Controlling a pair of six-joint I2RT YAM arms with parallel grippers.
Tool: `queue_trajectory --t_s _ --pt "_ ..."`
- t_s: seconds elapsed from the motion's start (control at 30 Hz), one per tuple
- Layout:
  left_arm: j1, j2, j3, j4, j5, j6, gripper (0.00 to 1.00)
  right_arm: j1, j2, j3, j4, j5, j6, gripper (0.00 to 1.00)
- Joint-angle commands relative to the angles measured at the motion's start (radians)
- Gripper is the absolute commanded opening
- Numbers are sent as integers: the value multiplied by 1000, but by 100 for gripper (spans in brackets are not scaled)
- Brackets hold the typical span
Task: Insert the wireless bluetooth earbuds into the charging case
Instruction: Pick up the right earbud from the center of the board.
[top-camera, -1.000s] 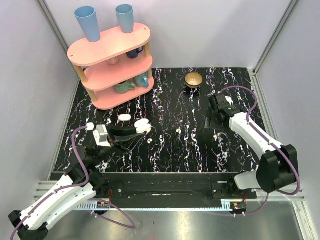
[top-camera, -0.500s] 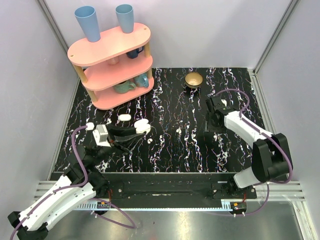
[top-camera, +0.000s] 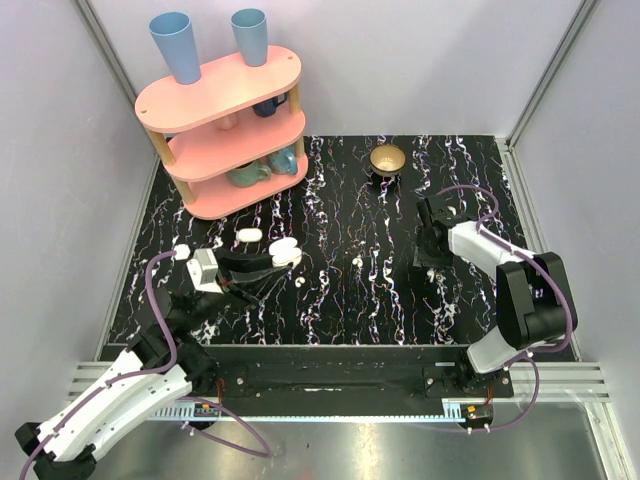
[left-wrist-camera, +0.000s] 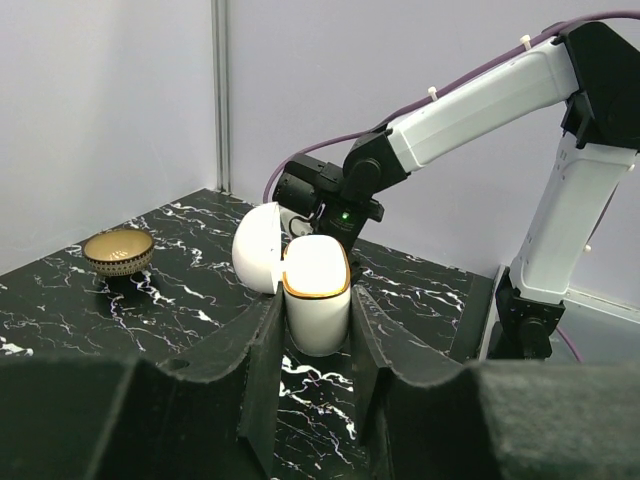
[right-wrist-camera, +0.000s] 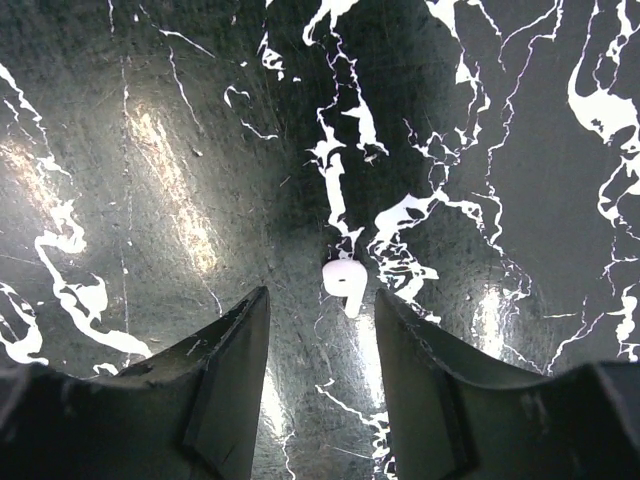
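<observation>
left gripper (left-wrist-camera: 315, 310): clamped on the charging case (left-wrist-camera: 318, 295), one finger on each flank of the lower half.
case pose: stood upright between the fingers, open mouth up, orange-lit rim. Contents not visible.
lid (left-wrist-camera: 258, 247): hinged open, swung off to the left side of the case in the left wrist view.
case location: left part of the table (top-camera: 340, 200), in front of the pink shelf (top-camera: 225, 125). Couldn't tell whether its base touched the surface.
right gripper (right-wrist-camera: 322, 310): pointed down at the table, jaws partly spread, pinching nothing.
earbud (right-wrist-camera: 342, 280): lay on the black marbled top between the right fingertips, closer to the right-hand finger in the right wrist view. Gap on both sides, no contact. Stem pointed toward the camera.
right arm location: right part of the table, nearer the bases than the gold bowl (top-camera: 388, 158), well apart from the case.
shelf load: two blue cups (top-camera: 175, 45) upright on the top tier, mugs on the lower tiers.
</observation>
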Motion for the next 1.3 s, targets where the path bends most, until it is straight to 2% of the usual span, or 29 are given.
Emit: queue_trajectory --t_s 0.0,1.03,1.27 --pt "-3 11 43 31 11 10 0 -24 14 -2 39 -27 -22 53" --pt "-3 19 57 -6 1 34 0 -56 74 10 42 -92 -41 52" --pt "-3 19 58 -9 0 36 0 -55 84 43 28 -66 -68 52"
